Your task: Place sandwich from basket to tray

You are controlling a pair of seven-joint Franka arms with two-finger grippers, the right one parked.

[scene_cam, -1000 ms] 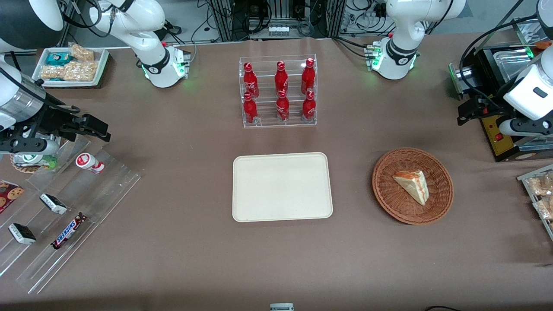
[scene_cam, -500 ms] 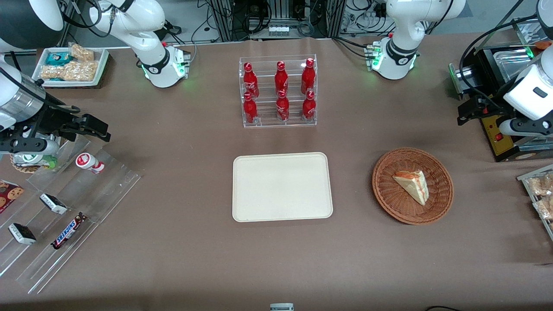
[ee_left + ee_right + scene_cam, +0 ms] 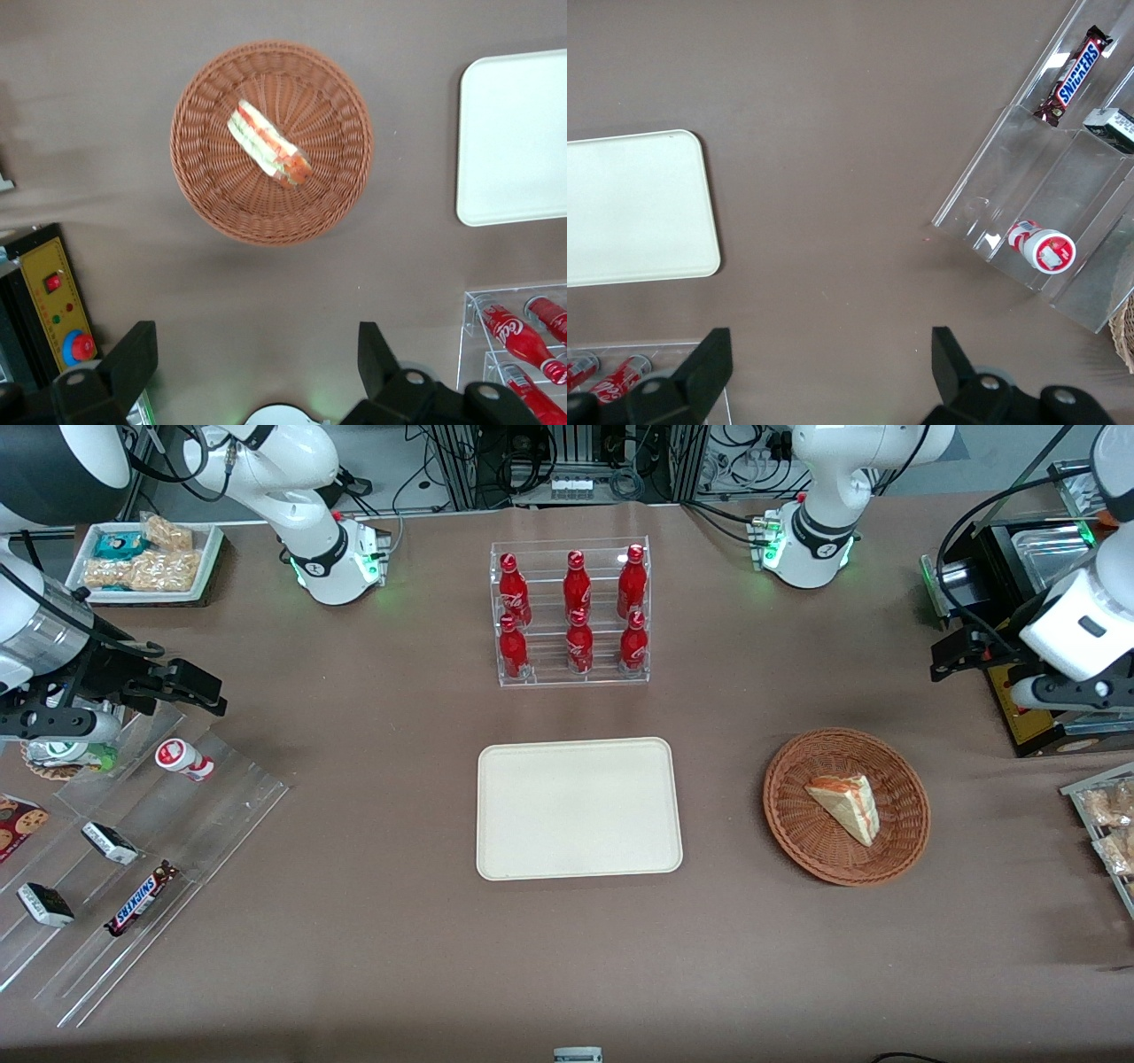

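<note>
The sandwich (image 3: 846, 804) (image 3: 268, 154), a pale wedge with orange-red and green filling, lies in the round wicker basket (image 3: 797, 841) (image 3: 204, 195). The cream tray (image 3: 576, 806) (image 3: 514, 133) (image 3: 629, 204) sits bare at mid-table, beside the basket toward the parked arm's end. My left gripper (image 3: 946, 660) (image 3: 255, 354) hangs high above the table, farther from the front camera than the basket and toward the working arm's end. It is open, with only brown tabletop showing between its fingers (image 3: 133, 359).
A clear rack of red cola bottles (image 3: 572, 615) stands farther from the front camera than the tray. A black box with a yellow button panel (image 3: 1019, 700) (image 3: 53, 301) sits under the working arm. Packaged snacks (image 3: 1107, 815) lie nearby. Stepped acrylic shelves (image 3: 133, 850) hold snack bars.
My left gripper and wrist have shifted slightly toward the middle of the table and a little down. Sandwich, basket and tray have not moved.
</note>
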